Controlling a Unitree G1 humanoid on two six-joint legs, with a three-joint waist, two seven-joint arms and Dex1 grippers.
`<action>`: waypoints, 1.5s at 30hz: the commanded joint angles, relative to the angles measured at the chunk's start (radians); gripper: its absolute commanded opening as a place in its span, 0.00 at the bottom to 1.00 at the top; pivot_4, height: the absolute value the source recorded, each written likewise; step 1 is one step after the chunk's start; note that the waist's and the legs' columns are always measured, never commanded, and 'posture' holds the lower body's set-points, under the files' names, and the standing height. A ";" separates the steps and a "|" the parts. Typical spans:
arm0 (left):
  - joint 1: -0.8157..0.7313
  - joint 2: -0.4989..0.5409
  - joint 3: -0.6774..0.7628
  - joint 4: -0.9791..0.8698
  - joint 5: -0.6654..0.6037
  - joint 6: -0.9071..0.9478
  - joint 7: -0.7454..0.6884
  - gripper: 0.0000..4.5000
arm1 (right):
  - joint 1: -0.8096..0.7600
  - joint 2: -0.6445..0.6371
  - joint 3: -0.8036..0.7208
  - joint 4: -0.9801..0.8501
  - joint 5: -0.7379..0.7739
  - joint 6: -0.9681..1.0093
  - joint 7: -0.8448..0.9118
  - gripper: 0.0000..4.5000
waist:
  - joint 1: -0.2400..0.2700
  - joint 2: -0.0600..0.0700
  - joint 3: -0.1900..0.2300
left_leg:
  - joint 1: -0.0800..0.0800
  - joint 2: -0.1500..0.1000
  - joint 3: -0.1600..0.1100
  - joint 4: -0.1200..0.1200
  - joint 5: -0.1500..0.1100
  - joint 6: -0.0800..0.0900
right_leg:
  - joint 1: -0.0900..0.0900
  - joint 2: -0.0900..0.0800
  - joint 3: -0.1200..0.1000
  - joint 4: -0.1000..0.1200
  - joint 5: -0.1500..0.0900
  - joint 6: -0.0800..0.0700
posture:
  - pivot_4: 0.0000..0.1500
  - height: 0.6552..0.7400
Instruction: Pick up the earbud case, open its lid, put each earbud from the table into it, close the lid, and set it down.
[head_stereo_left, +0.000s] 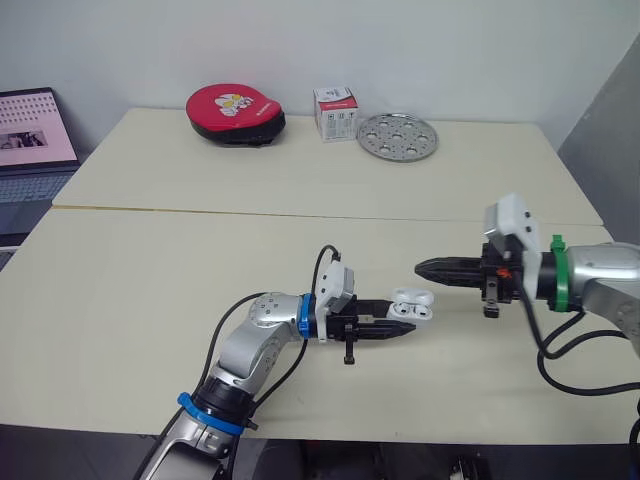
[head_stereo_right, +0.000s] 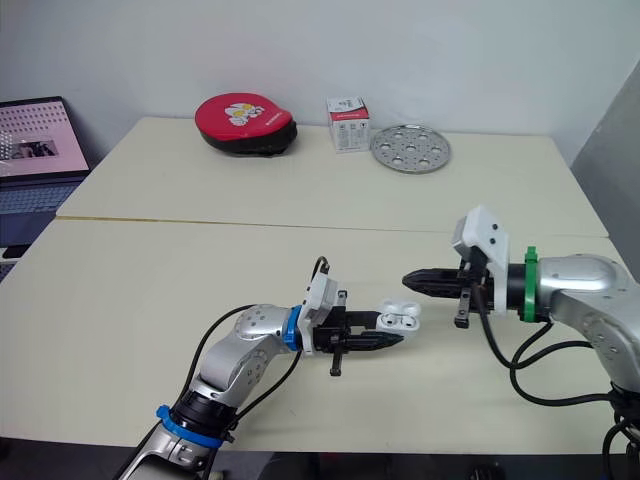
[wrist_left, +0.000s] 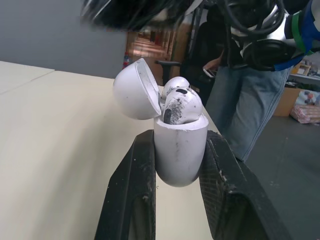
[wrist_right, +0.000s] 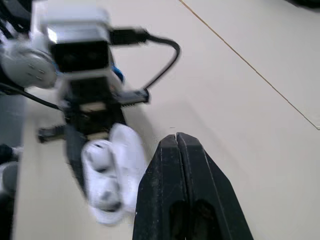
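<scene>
left claw (head_stereo_left: 405, 328) clamps the open earbud case (head_stereo_left: 412, 303), right claw (head_stereo_left: 422, 267) just beside.

Head stereo pair looking down over the surface (head_stereo_left: 150, 300), both wrist cameras facing the earbud case (wrist_left: 180, 145) from close by, case shared by all views.

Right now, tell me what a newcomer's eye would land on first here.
The left gripper clamps the earbud case near the front of the table, lid open, both earbuds seated inside. The right gripper, shut, points at it from the robot's right, not touching. At the far edge lie a red pouch, a small box and a perforated metal disc.
</scene>
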 joint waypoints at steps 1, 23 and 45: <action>-0.002 -0.009 -0.006 -0.034 -0.002 -0.016 -0.005 0.18 | -0.021 -0.022 0.020 -0.016 -0.022 -0.042 0.066 0.00 | 0.000 0.000 0.000 | -0.002 0.000 0.000 0.000 0.000 0.000 | -0.002 0.000 0.000 0.000 0.000 0.000 | 1.00 1.00; -0.069 -0.018 0.002 0.040 -0.032 0.427 0.155 0.18 | 0.238 -0.093 -0.204 -0.057 0.050 -0.023 0.081 0.00 | 0.002 0.000 0.000 | -0.009 -0.001 -0.003 0.003 0.000 0.000 | -0.009 0.000 -0.002 0.005 0.000 0.000 | 1.00 1.00; -0.030 0.109 0.127 -0.001 -0.045 0.762 0.357 0.99 | 0.291 -0.056 -0.182 -0.132 -0.027 -0.130 0.038 0.00 | -0.030 0.000 -0.001 | 0.008 0.001 -0.001 0.001 0.002 -0.002 | 0.001 0.003 0.004 0.012 0.000 0.000 | 1.00 1.00</action>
